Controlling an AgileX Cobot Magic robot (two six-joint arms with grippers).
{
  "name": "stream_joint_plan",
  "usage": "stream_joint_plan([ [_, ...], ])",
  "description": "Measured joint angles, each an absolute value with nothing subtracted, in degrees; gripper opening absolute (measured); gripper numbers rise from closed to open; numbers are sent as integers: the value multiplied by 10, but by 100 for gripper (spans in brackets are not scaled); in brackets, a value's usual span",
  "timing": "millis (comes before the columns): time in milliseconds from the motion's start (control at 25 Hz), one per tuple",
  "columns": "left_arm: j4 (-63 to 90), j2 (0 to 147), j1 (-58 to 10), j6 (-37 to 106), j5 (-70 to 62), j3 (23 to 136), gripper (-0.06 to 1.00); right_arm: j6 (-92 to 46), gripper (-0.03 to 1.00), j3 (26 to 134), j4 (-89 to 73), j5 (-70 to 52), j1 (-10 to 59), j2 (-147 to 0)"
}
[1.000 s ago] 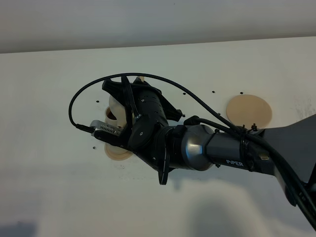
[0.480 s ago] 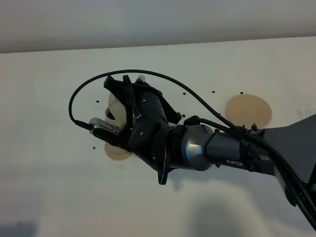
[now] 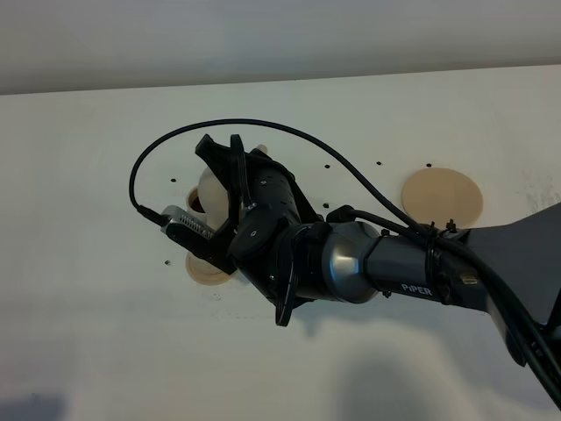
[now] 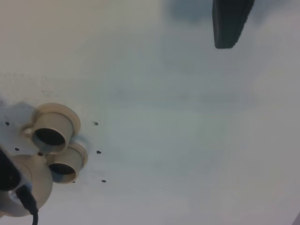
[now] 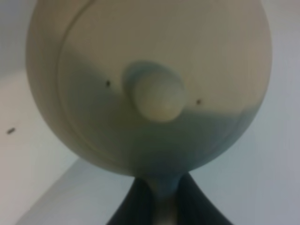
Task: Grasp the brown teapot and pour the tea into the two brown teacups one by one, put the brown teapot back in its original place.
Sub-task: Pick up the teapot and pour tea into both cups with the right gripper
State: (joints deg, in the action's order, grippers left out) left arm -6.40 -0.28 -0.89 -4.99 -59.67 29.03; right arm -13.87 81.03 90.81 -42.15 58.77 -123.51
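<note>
The brown teapot [image 5: 150,84] fills the right wrist view, lid knob facing the camera. My right gripper [image 5: 159,204] is shut on its handle. In the high view the right arm reaches across to the left and holds the teapot [image 3: 211,186] above the two brown teacups, which the gripper mostly hides; only a saucer [image 3: 205,270] and part of a cup show. The left wrist view shows both teacups [image 4: 50,134] [image 4: 65,165] side by side with the teapot [image 4: 26,183] right next to them. The original place [image 3: 443,195] lies bare at the right. One dark finger [image 4: 228,23] of my left gripper shows.
The white table [image 3: 105,333] carries a few small dark specks. The right arm's black cable [image 3: 175,139] loops above the teapot. A pale wall runs along the far table edge.
The right gripper has shifted slightly right and away with the teapot, and the teapot's tilt has changed a little. The cups and the disc have not moved.
</note>
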Motion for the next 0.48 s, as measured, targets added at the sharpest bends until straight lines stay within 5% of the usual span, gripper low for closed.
stream_joint_plan([
  [480, -64, -3, -9, -50, -597, 290, 61, -44, 13, 810, 855, -434, 588, -1223],
])
